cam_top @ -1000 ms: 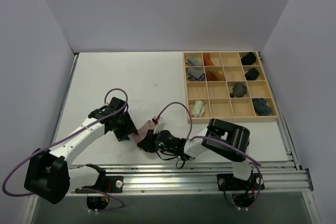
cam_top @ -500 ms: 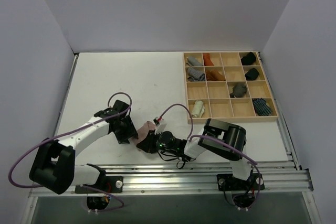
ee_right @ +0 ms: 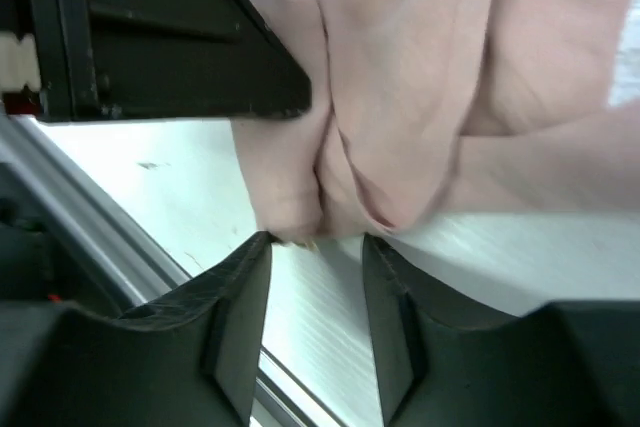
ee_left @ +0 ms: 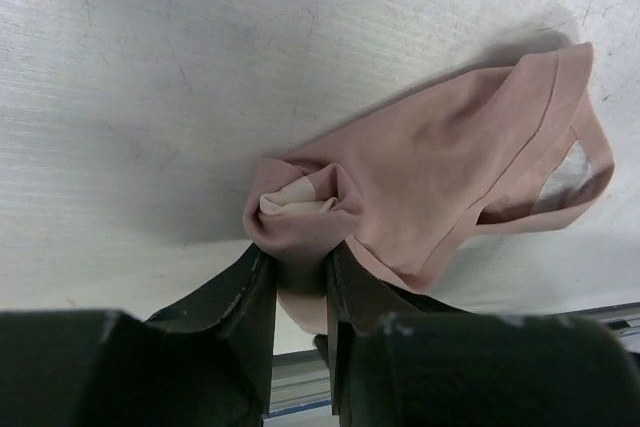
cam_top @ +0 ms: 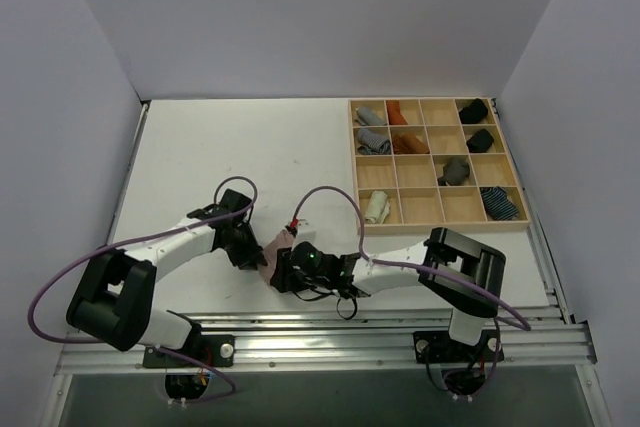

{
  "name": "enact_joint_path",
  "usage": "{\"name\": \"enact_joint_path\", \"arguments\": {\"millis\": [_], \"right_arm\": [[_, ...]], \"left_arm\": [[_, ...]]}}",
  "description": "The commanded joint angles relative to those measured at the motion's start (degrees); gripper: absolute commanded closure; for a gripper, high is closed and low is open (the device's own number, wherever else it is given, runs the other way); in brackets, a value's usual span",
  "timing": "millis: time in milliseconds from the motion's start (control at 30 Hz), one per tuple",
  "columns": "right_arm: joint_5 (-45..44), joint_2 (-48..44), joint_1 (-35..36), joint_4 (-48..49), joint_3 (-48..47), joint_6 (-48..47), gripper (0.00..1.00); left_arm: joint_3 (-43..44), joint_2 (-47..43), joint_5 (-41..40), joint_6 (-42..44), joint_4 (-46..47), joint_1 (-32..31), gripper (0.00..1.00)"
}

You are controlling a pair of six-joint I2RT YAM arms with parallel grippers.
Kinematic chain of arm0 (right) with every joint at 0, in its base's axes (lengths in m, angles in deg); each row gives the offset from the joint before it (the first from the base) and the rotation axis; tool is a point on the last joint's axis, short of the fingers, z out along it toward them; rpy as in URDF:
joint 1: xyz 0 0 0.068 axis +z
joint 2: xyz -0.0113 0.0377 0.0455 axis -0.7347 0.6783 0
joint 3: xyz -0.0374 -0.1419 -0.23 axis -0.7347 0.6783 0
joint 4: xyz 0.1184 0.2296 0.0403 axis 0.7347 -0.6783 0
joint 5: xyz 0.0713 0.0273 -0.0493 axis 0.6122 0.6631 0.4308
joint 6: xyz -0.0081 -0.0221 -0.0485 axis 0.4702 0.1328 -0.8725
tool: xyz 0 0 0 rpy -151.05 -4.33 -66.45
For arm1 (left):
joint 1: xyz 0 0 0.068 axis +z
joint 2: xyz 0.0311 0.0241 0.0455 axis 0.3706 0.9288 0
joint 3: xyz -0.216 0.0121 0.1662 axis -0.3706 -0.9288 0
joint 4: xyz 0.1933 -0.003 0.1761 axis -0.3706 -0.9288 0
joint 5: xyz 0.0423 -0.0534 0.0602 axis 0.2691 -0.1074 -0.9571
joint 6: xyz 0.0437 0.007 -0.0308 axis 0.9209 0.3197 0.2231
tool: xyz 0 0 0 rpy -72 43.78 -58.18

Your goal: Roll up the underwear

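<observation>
Rolling looks partway done: the left end effector [ee_left: 300, 262] pinches the rolled end of the pink underwear [ee_left: 420, 167], well left of the tray [cam_top: 437, 229]; the right end effector [ee_right: 315, 247] stands spread beside it. Next, the loose half likely needs winding in.

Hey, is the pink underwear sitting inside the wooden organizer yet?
No, the pink underwear lies bunched on the bare table, outside the wooden organizer.

Overhead view; both wrist close-ups on underwear [ee_left: 420, 177]
</observation>
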Motion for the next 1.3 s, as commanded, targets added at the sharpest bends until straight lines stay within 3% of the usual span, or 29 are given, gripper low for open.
{"name": "enact_joint_path", "arguments": {"millis": [0,133,267,633,967,1267], "right_arm": [[-9.69,-3.33,1.55,-31.26,-5.34,-6.16,0.62],[-16.62,-3.78,3.75,-39.77,-13.17,-10.73,0.58],[-20.94,-2.46,7.35,-41.82,-18.38,-15.91,0.55],[-23.76,6.05,11.22,-40.15,-26.91,-25.5,0.54],[-29.82,10.46,12.45,-38.31,-29.55,-30.94,0.55],[-27.81,11.25,12.89,-33.92,-29.55,-32.53,0.55]], "left_arm": [[-1.72,3.73,-4.68,1.85,-3.54,0.16,0.97],[-0.66,5.4,-3.8,2.11,-5.93,0.16,0.98],[1.36,7.33,-4.06,3.08,-8.74,0.16,0.98],[4.35,8.74,-2.22,3.52,-11.82,0.16,0.98],[4.61,9.89,-1.6,3.69,-13.57,0.16,0.98],[5.32,11.03,-0.02,2.82,-13.31,0.16,0.98]]}}
